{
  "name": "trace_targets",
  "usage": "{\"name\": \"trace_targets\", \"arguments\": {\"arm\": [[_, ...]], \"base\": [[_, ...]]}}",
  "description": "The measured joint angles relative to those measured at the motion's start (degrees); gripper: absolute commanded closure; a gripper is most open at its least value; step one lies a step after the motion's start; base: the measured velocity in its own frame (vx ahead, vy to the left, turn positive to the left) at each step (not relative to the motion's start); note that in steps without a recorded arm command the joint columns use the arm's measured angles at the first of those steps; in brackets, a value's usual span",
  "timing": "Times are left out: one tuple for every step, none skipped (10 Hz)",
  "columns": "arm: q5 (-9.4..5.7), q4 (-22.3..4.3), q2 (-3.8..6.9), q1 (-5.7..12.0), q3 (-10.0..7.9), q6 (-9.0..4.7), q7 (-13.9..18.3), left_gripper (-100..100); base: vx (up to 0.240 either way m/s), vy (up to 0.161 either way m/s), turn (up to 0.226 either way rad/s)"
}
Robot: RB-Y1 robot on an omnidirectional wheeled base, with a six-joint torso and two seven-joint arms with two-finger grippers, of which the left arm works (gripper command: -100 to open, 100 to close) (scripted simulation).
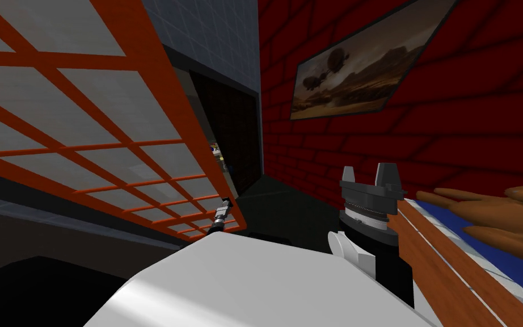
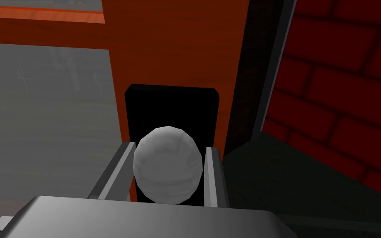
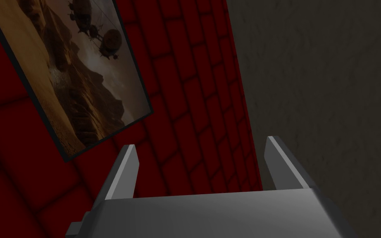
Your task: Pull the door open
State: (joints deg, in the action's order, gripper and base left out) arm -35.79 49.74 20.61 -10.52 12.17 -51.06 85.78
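Firmly, left claw (image 2: 170, 147) clenches the grey doorknob (image 2: 168, 171); right claw (image 3: 200, 143) stands spread apart.

Left claw (image 2: 170, 147) and right claw (image 3: 202, 142): thin light grey blade fingers (image 3: 124, 173), dark grey boxes (image 3: 210, 215).

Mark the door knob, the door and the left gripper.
door knob (image 2: 168, 164): left wrist view, middle of the grey ball.
door (image 2: 177, 49): left wrist view, orange stile carrying the knob.
left gripper (image 2: 170, 147): left wrist view, midway between its fingertips, at the knob.
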Motion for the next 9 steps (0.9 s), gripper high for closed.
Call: {"name": "trace_targets", "arguments": {"arm": [[0.77, -0.4, 0.11, 0.34, 0.61, -0.25, 0.6, 100], [1.46, 0.1, 0.36, -0.01, 1.09, -0.32, 1.0, 100], [2.14, 0.3, 0.68, -0.20, 1.63, -0.55, 1.5, 100], [2.73, 0.8, 0.97, -0.52, 2.09, -0.68, 2.1, 100], [3.25, 1.1, 0.88, -0.75, 2.50, -0.57, 2.2, 100], [3.77, 1.1, 0.78, -0.89, 3.03, -0.60, 2.4, 100], [4.19, 1.2, 0.88, -0.83, 3.48, -0.54, 2.8, 100], [4.27, 1.1, 0.84, -0.89, 3.62, -0.43, 2.8, 100], [4.36, 1.3, 1.84, -1.40, 3.85, -1.01, 3.5, 100]], "base": [[-0.200, 0.012, -0.063], [-0.219, 0.010, -0.043], [-0.243, 0.016, -0.047], [-0.210, 0.041, -0.033], [-0.160, 0.065, -0.029], [-0.156, 0.060, -0.038], [-0.074, 0.022, -0.020], [-0.148, -0.025, -0.181], [-0.196, -0.007, -0.143]]}}
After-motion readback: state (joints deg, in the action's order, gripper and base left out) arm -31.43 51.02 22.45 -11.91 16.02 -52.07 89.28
